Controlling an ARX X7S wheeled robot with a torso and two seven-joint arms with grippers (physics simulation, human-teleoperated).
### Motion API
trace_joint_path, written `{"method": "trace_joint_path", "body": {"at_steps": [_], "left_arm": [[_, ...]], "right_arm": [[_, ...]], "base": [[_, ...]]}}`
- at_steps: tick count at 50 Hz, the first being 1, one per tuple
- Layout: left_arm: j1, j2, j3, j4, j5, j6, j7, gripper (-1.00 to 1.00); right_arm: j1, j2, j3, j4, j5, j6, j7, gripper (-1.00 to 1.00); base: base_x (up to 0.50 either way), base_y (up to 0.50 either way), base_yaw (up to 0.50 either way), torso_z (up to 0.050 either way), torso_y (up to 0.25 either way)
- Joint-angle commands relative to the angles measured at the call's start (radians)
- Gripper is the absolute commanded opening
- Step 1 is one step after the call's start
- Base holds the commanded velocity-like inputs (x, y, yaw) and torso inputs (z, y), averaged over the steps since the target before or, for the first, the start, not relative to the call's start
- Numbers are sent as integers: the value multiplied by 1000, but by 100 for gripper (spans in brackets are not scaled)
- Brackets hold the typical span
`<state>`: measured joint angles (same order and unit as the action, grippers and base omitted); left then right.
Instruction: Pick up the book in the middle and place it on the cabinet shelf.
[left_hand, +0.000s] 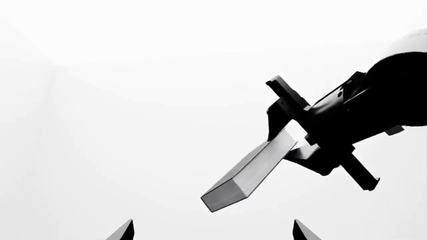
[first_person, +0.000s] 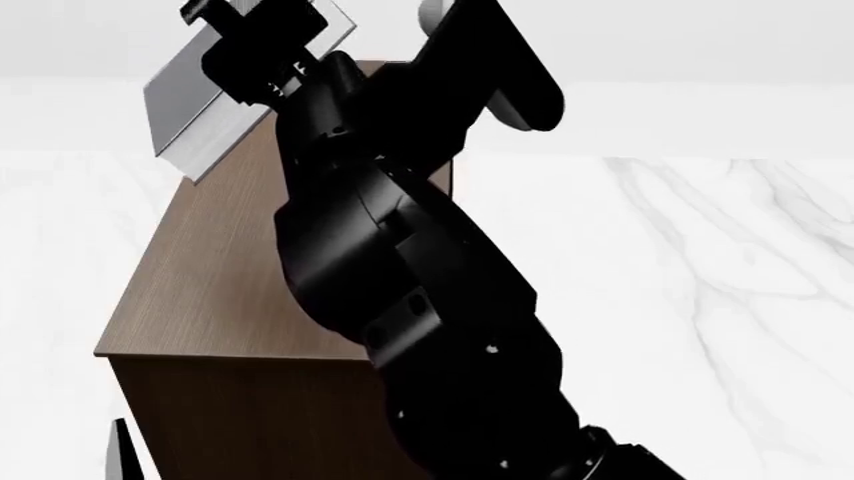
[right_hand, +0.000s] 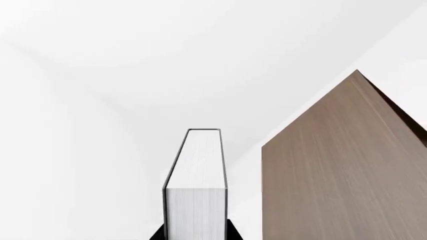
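Dark grey hardcover book with white page edges (first_person: 220, 95): held aloft, tilted, over the far left corner of the cabinet's top surface, not touching it. Right gripper (first_person: 254, 50): black fingers clamped on the book; its arm hides much of the cover and of the cabinet top. Large dark brown wood-grain rectangular cabinet (first_person: 200, 290): front cut off at the frame's lower edge. Left gripper (left_hand: 212, 231): only two dark fingertips (left_hand: 123, 231) show, spread apart, holding nothing. White marble-veined floor (first_person: 721, 260): beside the cabinet.
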<state>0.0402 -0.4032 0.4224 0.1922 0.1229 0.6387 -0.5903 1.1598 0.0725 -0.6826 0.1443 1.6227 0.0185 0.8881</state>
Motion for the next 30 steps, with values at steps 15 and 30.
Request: {"method": "trace_joint_path", "body": {"at_steps": [15,30], "left_arm": [[-4,-4,8,-8,-1,5,-5,100],[-4,-7,12,-7,-1,4,-8,100]], "right_arm": [[-10,7,-10,25,-37,-18,-26,-100],[-31,8,-37,29,-40,-27,-31,-100]], "base": [[0,0,0,0,1],[0,0,0,0,1]]}}
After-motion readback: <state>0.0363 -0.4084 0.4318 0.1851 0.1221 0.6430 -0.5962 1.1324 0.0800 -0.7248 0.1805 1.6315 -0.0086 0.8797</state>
